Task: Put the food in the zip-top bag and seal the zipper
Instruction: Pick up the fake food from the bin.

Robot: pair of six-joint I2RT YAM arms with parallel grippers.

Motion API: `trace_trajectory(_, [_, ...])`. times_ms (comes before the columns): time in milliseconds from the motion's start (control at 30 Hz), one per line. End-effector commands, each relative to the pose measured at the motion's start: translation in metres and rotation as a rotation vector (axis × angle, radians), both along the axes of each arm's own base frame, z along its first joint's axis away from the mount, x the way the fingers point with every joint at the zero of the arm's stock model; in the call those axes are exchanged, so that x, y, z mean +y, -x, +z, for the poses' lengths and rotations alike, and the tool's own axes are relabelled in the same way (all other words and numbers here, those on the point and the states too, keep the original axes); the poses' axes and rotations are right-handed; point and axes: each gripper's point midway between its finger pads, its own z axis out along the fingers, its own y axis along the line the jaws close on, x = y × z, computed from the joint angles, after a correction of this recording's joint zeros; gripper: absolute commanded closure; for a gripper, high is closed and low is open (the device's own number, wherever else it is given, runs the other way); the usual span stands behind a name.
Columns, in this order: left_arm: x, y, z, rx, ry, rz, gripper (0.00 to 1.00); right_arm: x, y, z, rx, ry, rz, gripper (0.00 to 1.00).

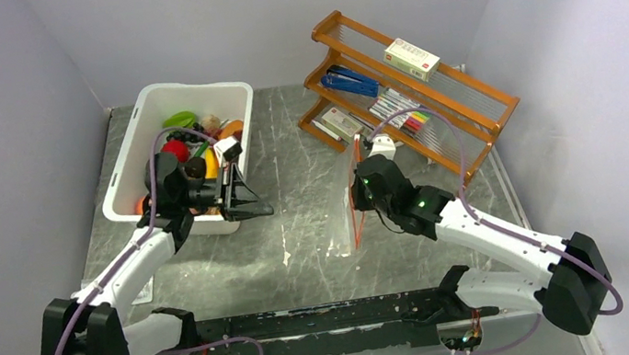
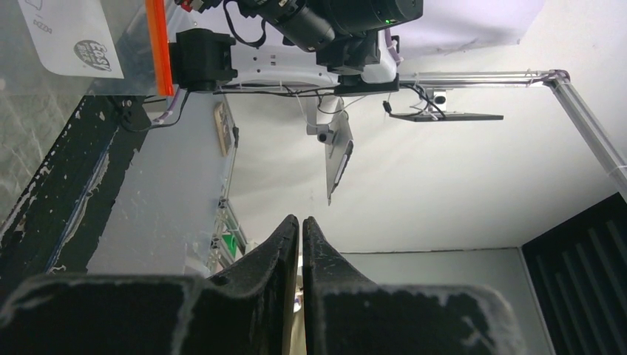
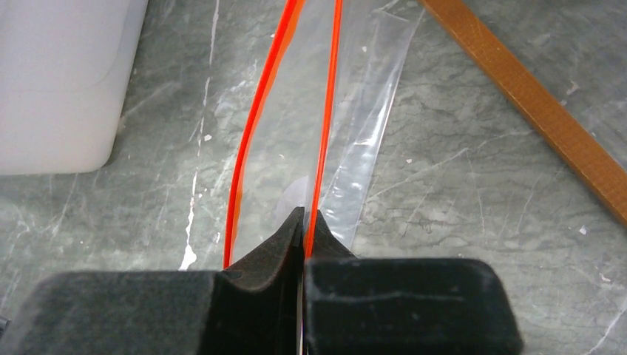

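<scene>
So the right pincer (image 3: 304,218) is pressed together on one lip of the zip-top bag (image 3: 370,126), pinching the orange-red zipper (image 3: 327,111) strip right at its fingertips. The other strip bows away from it, so the mouth gapes as a long narrow slit. The bag sits around the middle of the worktop (image 1: 300,235), a bit toward the right edge. As far as I can tell the slit's long axis runs roughly from the near edge toward the far edge. I can't quite tell how much the opening faces up versus sideways.

The left pincer (image 1: 261,209) is pressed shut too, and I can't see anything between its fingers. It hangs just at the near right corner of the white bin (image 1: 187,88), tips aimed across at the bag. The food (image 1: 195,148) is all piled in that bin, toward the far left corner of the worktop.

What matters imo: the food is right behind the left pincer, and the bag mouth is off to its right with bare worktop between. The left arm is way nearer the food, and the right one is busy holding the bag. My guess is left grabs a piece, then has to line it up lengthwise with that slit, because it's narrow.
</scene>
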Motion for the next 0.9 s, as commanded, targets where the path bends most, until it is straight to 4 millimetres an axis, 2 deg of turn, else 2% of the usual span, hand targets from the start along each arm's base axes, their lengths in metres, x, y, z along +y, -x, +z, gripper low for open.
trace_trajectory(0, [0.005, -0.005, 0.004, -0.009, 0.007, 0.047, 0.93, 0.012, -0.004, 0.018, -0.025, -0.045, 0.037, 1.0])
trace_trajectory(67, [0.005, -0.007, 0.003, -0.022, 0.006, 0.054, 0.92, 0.018, -0.005, 0.021, -0.03, -0.064, 0.058, 1.0])
trace_trajectory(100, [0.005, -0.008, 0.002, -0.047, 0.001, 0.053, 0.87, 0.02, -0.006, 0.021, -0.035, -0.068, 0.064, 1.0])
trace_trajectory(267, [0.009, -0.02, -0.009, -0.063, -0.091, 0.068, 0.83, 0.019, -0.007, 0.021, -0.029, -0.043, 0.069, 1.0])
trace_trajectory(333, [0.015, -0.035, -0.015, -0.103, -0.172, 0.135, 0.74, 0.02, -0.007, 0.025, -0.037, -0.049, 0.074, 1.0])
trace_trajectory(367, [0.019, -0.046, -0.018, -0.155, -0.237, 0.18, 0.65, 0.02, -0.007, 0.026, -0.043, -0.051, 0.075, 1.0])
trace_trajectory(433, [0.034, -0.078, -0.04, -0.222, -0.461, 0.302, 0.58, 0.022, -0.007, 0.03, -0.05, -0.063, 0.082, 1.0])
trace_trajectory(567, [0.069, -0.126, -0.049, -0.355, -0.75, 0.476, 0.47, 0.026, -0.007, 0.034, -0.058, -0.074, 0.104, 1.0])
trace_trajectory(600, [0.08, -0.139, -0.051, -0.38, -0.816, 0.535, 0.39, 0.027, -0.007, 0.035, -0.062, -0.074, 0.109, 1.0])
trace_trajectory(667, [0.104, -0.163, -0.055, -0.416, -0.954, 0.648, 0.13, 0.028, -0.009, 0.037, -0.071, -0.072, 0.116, 1.0])
trace_trajectory(733, [0.125, -0.182, -0.056, -0.434, -1.065, 0.727, 0.09, 0.029, -0.01, 0.041, -0.074, -0.061, 0.123, 1.0])
trace_trajectory(867, [0.15, -0.216, -0.058, -0.465, -1.186, 0.81, 0.13, 0.029, -0.014, 0.049, -0.094, -0.042, 0.131, 1.0])
